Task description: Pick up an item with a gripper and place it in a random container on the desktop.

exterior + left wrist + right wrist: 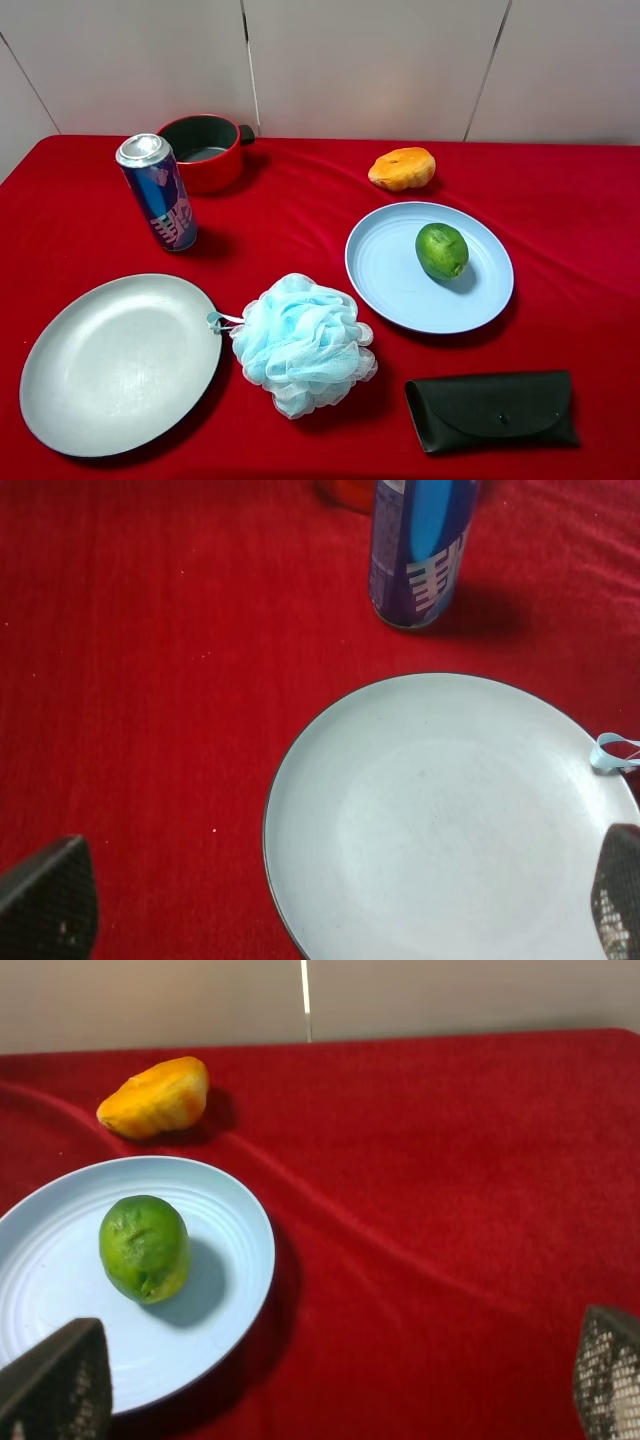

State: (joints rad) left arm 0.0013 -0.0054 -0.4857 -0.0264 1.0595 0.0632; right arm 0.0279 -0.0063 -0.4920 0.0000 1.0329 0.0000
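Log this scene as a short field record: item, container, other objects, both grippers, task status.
item: green fruit, lying on the light-blue plate
container: light-blue plate, on the red cloth
other objects: grey plate, blue can upright, red pot, orange bun-like object, blue bath pouf, black case
left gripper: open, empty, over the grey plate
right gripper: open, empty, near the light-blue plate
task status: fruit rests in the plate

The desktop (pixel 560 200) is covered in red cloth. Directly on it are set a red pot (pixel 205 152), blue can (pixel 158 192), grey plate (pixel 118 362), light-blue plate (pixel 400 285), bath pouf (pixel 303 343), orange bun (pixel 402 168) and black case (pixel 492 409).
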